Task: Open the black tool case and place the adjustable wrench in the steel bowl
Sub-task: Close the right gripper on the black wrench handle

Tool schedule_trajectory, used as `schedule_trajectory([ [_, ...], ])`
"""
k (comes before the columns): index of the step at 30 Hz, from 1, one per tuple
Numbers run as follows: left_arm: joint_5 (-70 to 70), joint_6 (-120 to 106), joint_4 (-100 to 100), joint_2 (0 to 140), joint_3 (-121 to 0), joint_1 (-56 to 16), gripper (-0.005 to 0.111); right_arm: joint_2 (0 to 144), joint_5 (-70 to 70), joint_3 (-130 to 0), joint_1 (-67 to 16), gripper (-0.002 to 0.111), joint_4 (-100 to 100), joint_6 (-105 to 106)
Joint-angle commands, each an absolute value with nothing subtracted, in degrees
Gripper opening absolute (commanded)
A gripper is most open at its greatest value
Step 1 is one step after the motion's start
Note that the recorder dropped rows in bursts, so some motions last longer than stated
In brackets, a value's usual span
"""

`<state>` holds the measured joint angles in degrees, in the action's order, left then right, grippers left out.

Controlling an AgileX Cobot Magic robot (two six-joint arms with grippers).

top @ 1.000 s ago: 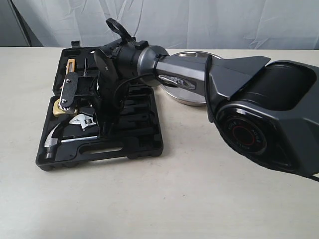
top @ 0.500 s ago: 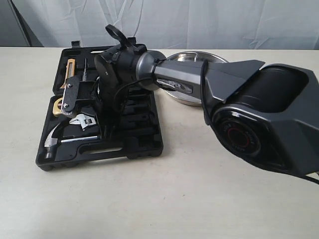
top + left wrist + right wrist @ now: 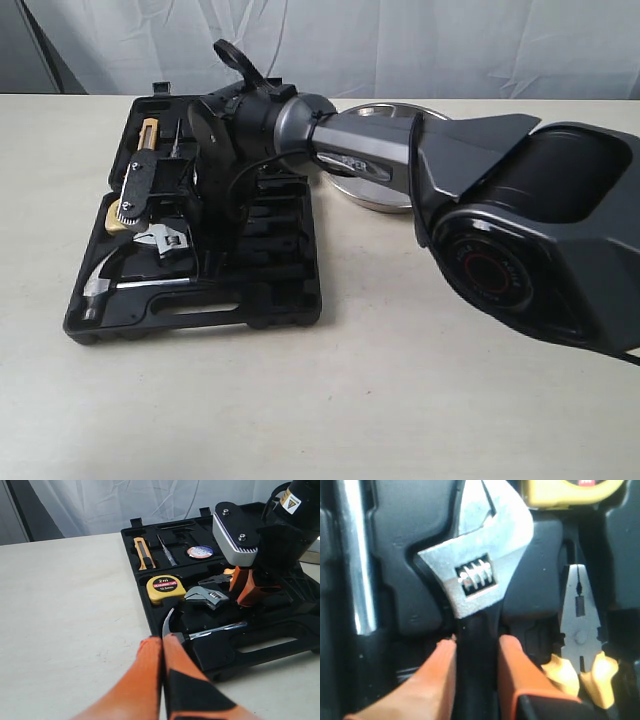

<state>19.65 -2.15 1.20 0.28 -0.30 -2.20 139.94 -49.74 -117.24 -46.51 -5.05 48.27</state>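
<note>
The black tool case (image 3: 270,290) lies open on the table with its tools in their recesses. In its middle lies the adjustable wrench (image 3: 480,565), silver head and black handle, also seen as the wrench (image 3: 165,240) from outside. My right gripper (image 3: 477,642) reaches across into the case, and its orange fingers press both sides of the wrench's black handle. The steel bowl (image 3: 375,195) stands behind the case's right end, mostly hidden by the right arm. My left gripper (image 3: 162,639) is shut and empty, well above the table at the case's near corner by the hammer head.
The case also holds a yellow tape measure (image 3: 166,587), a hammer (image 3: 215,630), yellow-handled pliers (image 3: 580,625), a utility knife (image 3: 141,552) and a screwdriver bit. The right arm's bulky body (image 3: 530,240) fills the right of the exterior view.
The case has slid slightly leftward and toward the front. The right wrist dipped and came back up over the wrench.
</note>
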Motion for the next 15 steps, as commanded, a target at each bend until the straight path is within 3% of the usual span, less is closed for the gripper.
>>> schedule_trajectory([
  [1, 19.10, -2.03, 1.19, 0.00, 0.00, -2.45, 0.000, 138.01, -49.14, -117.43, -46.43, -0.001, -5.49, 47.78],
  [15, 19.10, -2.03, 1.19, 0.00, 0.00, -2.45, 0.000, 136.94, -47.26, -117.43, -46.43, -0.001, -6.57, 47.55],
])
